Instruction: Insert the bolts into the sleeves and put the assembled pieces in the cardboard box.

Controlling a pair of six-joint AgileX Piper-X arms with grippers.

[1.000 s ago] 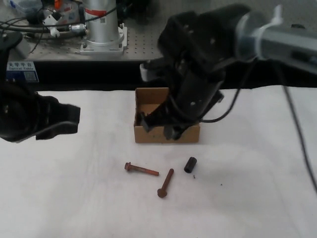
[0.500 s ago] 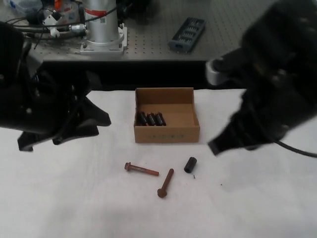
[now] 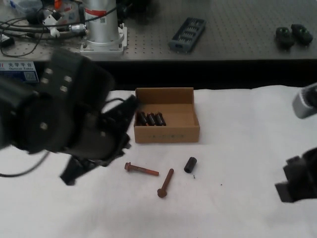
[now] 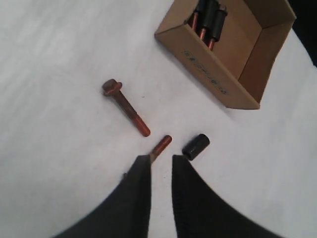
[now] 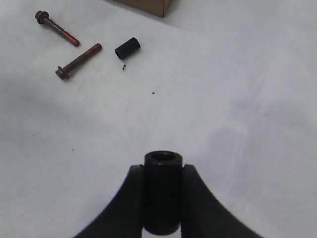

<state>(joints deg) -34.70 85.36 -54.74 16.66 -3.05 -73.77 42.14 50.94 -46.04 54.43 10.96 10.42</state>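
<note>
Two rusty bolts [image 3: 141, 169] [image 3: 166, 182] and a loose black sleeve [image 3: 190, 164] lie on the white cloth in front of the cardboard box [image 3: 166, 134]. Three assembled pieces [image 3: 151, 119] rest inside the box at its left. My left arm [image 3: 74, 124] hangs left of the box. The left gripper [image 4: 161, 161] is open by a narrow gap over the cloth, with one bolt's tip [image 4: 162, 145] just beyond a fingertip and the sleeve [image 4: 195, 146] beside it. My right gripper [image 5: 163, 198] is shut on another black sleeve [image 5: 163, 191], held end-up above the cloth at the right.
The right arm [image 3: 299, 178] sits at the cloth's right edge. Behind the cloth a perforated bench carries a metal post base [image 3: 101, 29], cables and a dark rack [image 3: 187, 32]. Bare cloth spreads on either side of the bolts.
The right arm has swung from above the box out to the far right edge. The left arm has come in from the left edge toward the bolts.
</note>
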